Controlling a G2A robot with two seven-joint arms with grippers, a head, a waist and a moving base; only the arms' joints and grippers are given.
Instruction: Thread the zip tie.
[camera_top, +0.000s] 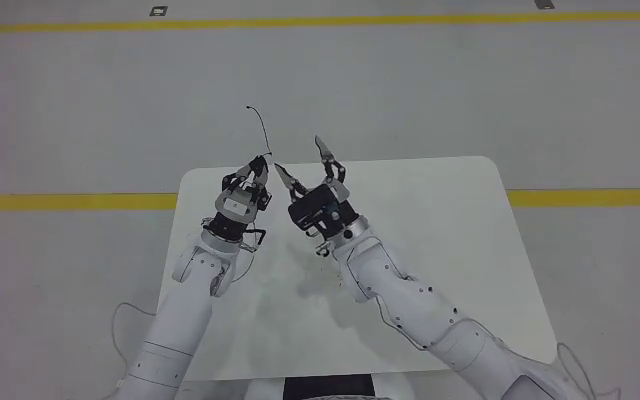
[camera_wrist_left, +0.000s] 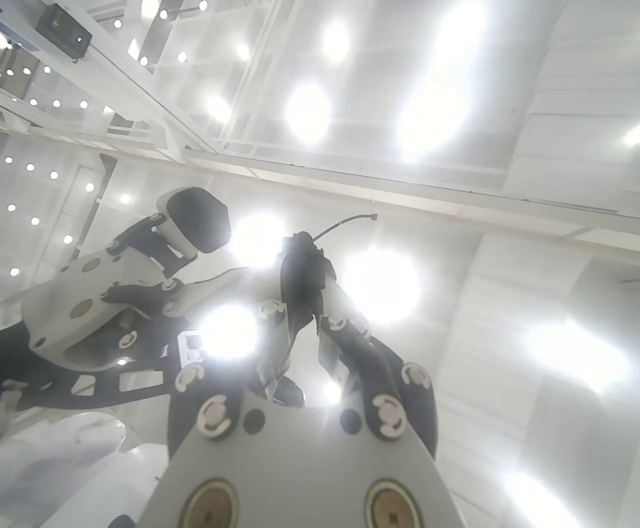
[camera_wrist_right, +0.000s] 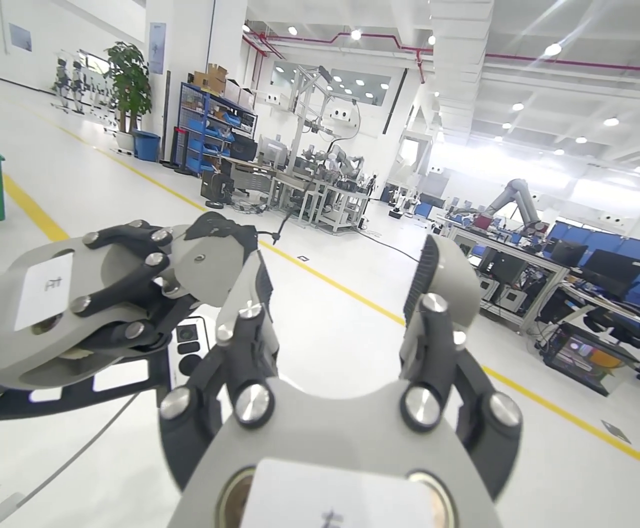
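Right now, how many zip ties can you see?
1. The zip tie is pinched in the left gripper, one end curving out past it. Others may be hidden.

Thin black zip tie (camera_top: 262, 125) curved gently; one end sat pinched in left gripper (camera_top: 265, 160), head end arched free.

I see round white ceiling lamps (camera_wrist_left: 310, 112) blowing out left wrist view; white rectangular table (camera_top: 450, 210) evenly bright; edges warp.
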